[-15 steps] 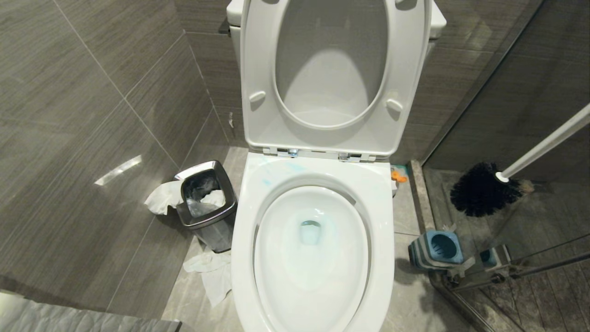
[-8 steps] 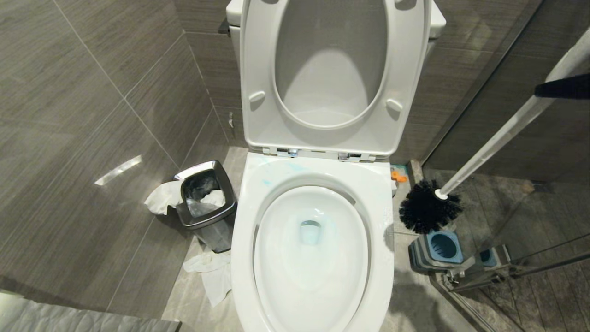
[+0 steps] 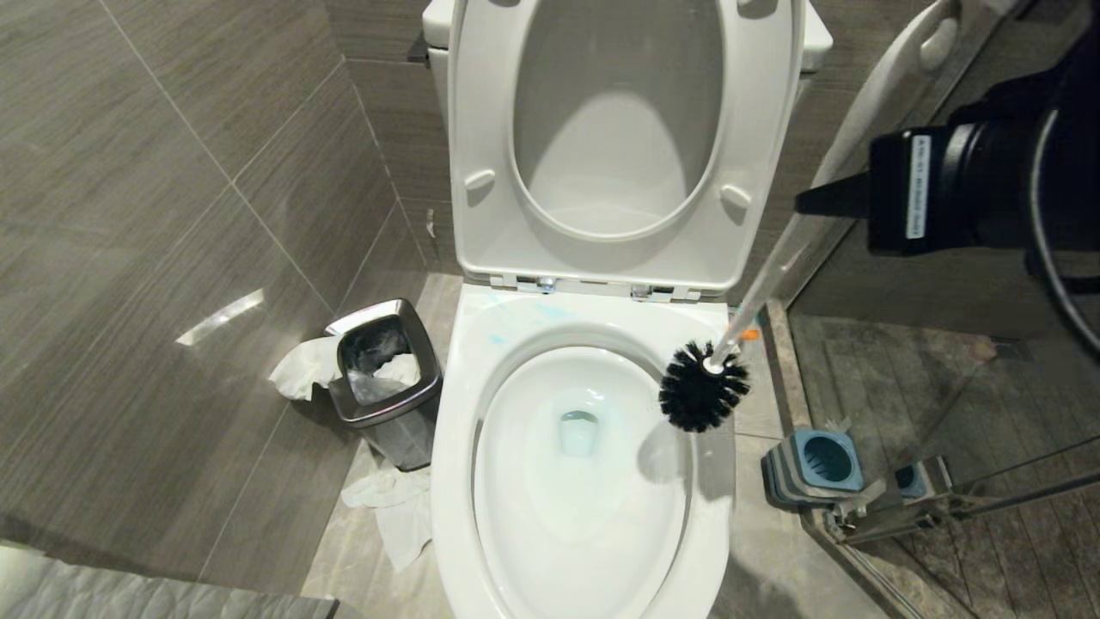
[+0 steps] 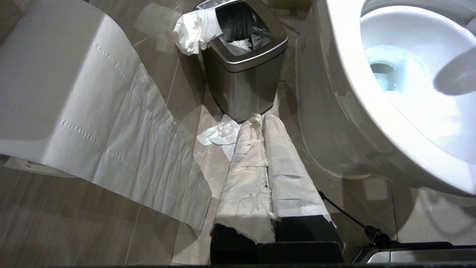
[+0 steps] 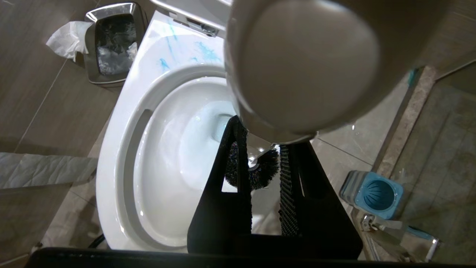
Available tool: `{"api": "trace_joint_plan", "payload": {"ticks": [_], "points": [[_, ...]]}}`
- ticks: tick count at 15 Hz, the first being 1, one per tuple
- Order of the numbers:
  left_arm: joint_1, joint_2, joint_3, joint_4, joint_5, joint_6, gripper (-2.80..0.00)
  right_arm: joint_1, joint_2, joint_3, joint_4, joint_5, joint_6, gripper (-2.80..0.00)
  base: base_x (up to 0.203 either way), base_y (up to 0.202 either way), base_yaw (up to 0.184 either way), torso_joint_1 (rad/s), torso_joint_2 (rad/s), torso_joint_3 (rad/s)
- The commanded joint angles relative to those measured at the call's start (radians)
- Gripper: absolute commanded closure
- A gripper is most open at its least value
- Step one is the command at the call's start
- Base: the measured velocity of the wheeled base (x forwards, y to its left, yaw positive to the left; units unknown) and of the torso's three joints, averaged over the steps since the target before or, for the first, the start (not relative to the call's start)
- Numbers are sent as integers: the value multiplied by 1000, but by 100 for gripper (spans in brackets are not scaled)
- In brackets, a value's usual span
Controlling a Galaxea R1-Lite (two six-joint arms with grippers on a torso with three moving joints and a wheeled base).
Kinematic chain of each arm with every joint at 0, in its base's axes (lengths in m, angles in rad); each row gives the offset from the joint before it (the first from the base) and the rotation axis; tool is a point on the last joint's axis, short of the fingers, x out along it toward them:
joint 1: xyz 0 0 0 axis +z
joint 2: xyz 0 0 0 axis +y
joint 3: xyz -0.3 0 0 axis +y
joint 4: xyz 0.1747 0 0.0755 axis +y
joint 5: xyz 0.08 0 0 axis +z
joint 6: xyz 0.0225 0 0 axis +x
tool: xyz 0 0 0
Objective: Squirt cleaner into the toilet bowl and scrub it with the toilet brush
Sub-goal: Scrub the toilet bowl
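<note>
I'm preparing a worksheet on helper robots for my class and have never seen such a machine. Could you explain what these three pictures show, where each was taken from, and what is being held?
A two-armed robot is cleaning a bathroom. One camera sits on its head, looking down at the toilet bowl; the other two sit on its wrists. The right tool grips the toilet brush by its handle, bristles above the bowl's right rim. On the floor: the brush holder right, a steel bin with tissue left. The left tool, paper-wrapped and shut, hangs idle near the bin.

White toilet bowl [image 3: 713, 516], blue streaks; black-bristled toilet brush [image 3: 703, 397]; blue-grey holder [image 3: 812, 464].
</note>
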Motion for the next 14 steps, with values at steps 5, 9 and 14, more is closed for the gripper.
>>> {"api": "trace_joint_plan", "payload": {"ticks": [5, 9, 14], "points": [[-1, 0, 0, 0, -1, 0, 0, 66, 216, -5, -91, -48, 43, 0, 0, 0, 0, 0, 0, 0], [0, 0, 0, -1, -1, 0, 0, 64, 369, -23, -174, -50, 63, 0, 0, 0, 0, 0, 0, 0], [0, 1, 0, 0, -1, 0, 0, 32, 590, -167, -236, -66, 76, 0, 0, 0, 0, 0, 0, 0]]}}
